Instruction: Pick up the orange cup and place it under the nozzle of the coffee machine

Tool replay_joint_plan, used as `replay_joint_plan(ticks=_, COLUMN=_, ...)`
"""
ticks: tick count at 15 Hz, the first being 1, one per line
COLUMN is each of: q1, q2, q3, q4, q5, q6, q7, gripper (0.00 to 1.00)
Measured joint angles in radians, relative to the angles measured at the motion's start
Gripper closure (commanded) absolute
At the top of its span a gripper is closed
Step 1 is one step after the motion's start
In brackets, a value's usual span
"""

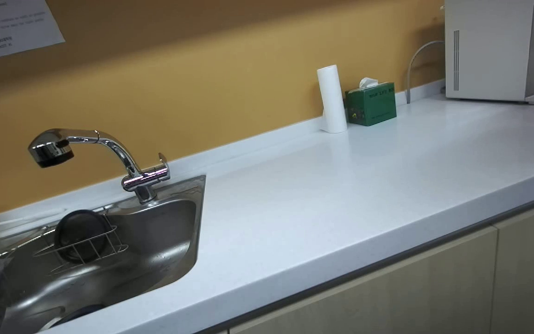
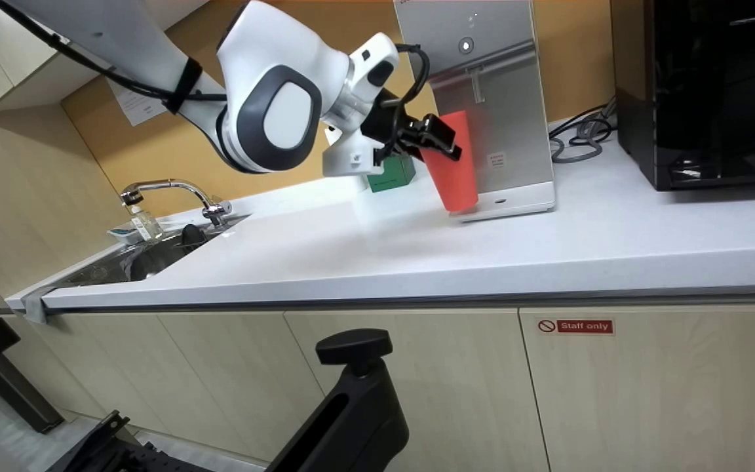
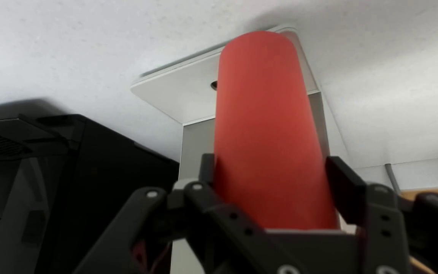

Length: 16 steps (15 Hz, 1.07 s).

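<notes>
The orange cup (image 2: 454, 174) is held by my gripper (image 2: 444, 139) at the front of the coffee machine (image 2: 515, 131). In the wrist view, the gripper's fingers (image 3: 272, 173) press on both sides of the cup (image 3: 268, 125), near its rim end. The cup's base end is over the machine's white base plate (image 3: 181, 87); I cannot tell whether it touches. The cup stands about parallel to the machine's upright front. A small spout-like fitting (image 2: 477, 86) shows on that front above the cup. In an exterior view, the machine (image 1: 487, 51) is cut off at the right; cup and gripper are out of view there.
A black appliance (image 2: 718, 98) stands right of the machine, with cables (image 2: 587, 134) between. A green tissue box (image 1: 378, 105) and white paper roll (image 1: 333, 99) stand by the wall. A chrome tap (image 1: 114, 144) and sink (image 1: 174, 232) are farther along. A black stand (image 2: 358, 400) fills the foreground.
</notes>
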Motion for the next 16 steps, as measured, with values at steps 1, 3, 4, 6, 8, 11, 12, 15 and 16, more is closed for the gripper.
replay_joint_plan(ticks=1, q1=0.0, q2=0.014, q3=-0.003, q4=0.015, q5=0.003, q6=0.001, q7=0.0, gripper=0.52)
replay_joint_plan(ticks=3, q1=0.0, q2=0.037, q3=-0.009, q4=0.04, q5=0.005, q6=0.001, q7=0.001, gripper=0.52)
replay_joint_plan(ticks=4, q1=0.0, q2=0.048, q3=-0.012, q4=0.051, q5=0.006, q6=0.001, q7=0.001, gripper=0.52)
replay_joint_plan(ticks=6, q1=0.0, q2=0.067, q3=-0.014, q4=0.072, q5=0.011, q6=0.001, q7=0.001, gripper=0.52)
replay_joint_plan(ticks=8, q1=0.0, q2=0.084, q3=-0.014, q4=0.092, q5=0.017, q6=0.001, q7=0.002, gripper=0.52)
replay_joint_plan(ticks=11, q1=0.001, q2=0.107, q3=-0.014, q4=0.118, q5=0.019, q6=0.001, q7=0.003, gripper=0.52)
replay_joint_plan(ticks=12, q1=0.001, q2=0.114, q3=-0.014, q4=0.127, q5=0.019, q6=0.001, q7=0.003, gripper=0.52)
replay_joint_plan(ticks=15, q1=0.001, q2=0.133, q3=-0.014, q4=0.151, q5=0.02, q6=0.0, q7=0.008, gripper=0.52)
replay_joint_plan(ticks=16, q1=0.001, q2=0.139, q3=-0.014, q4=0.158, q5=0.02, q6=0.0, q7=0.011, gripper=0.52)
